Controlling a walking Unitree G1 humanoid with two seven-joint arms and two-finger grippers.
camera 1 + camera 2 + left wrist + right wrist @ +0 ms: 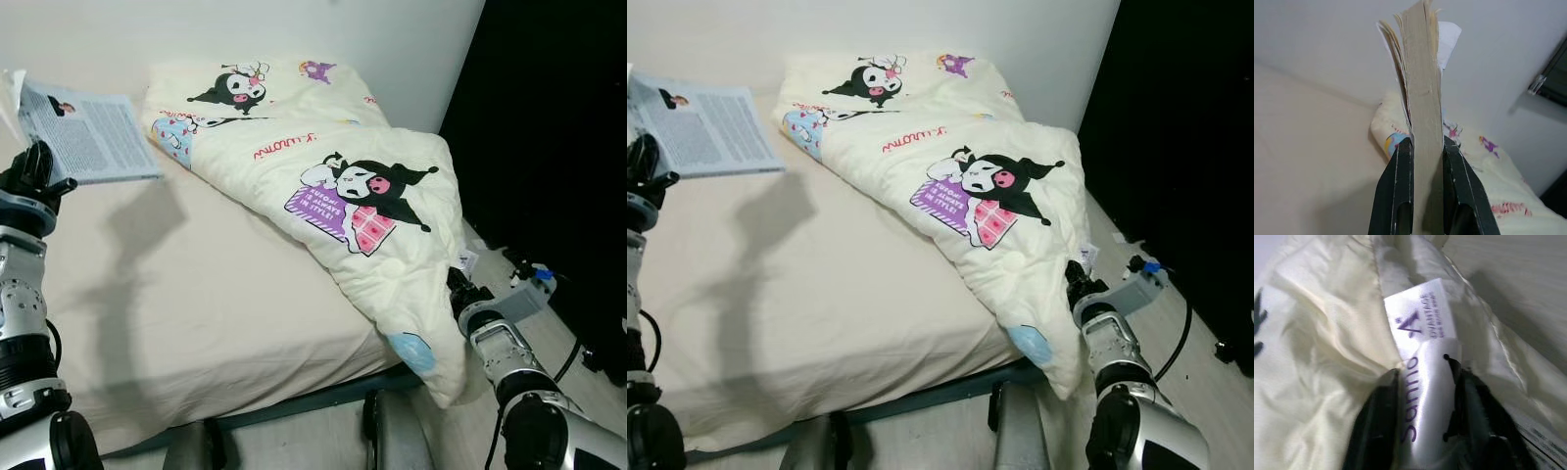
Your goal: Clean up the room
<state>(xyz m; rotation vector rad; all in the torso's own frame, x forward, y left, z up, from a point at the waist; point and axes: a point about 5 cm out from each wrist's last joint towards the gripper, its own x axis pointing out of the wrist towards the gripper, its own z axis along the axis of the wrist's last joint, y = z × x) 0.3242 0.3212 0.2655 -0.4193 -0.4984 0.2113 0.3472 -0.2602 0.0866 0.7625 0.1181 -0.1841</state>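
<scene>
A bed (pixel 216 294) with a cream sheet stands against a plain white wall (pixel 392 39). To its right rises a dark, nearly black surface (pixel 549 147). Pale wood-look floor (pixel 1156 323) runs beside the bed, and a dark bed frame (pixel 294 399) shows along the near edge.

A bed (pixel 216 323) covered with a plain cream sheet stands against a white wall. A cream cartoon-print comforter (pixel 333 186) lies crumpled across its far and right side, one corner hanging over the bed's right edge toward the pale floor (pixel 1176 333).
</scene>
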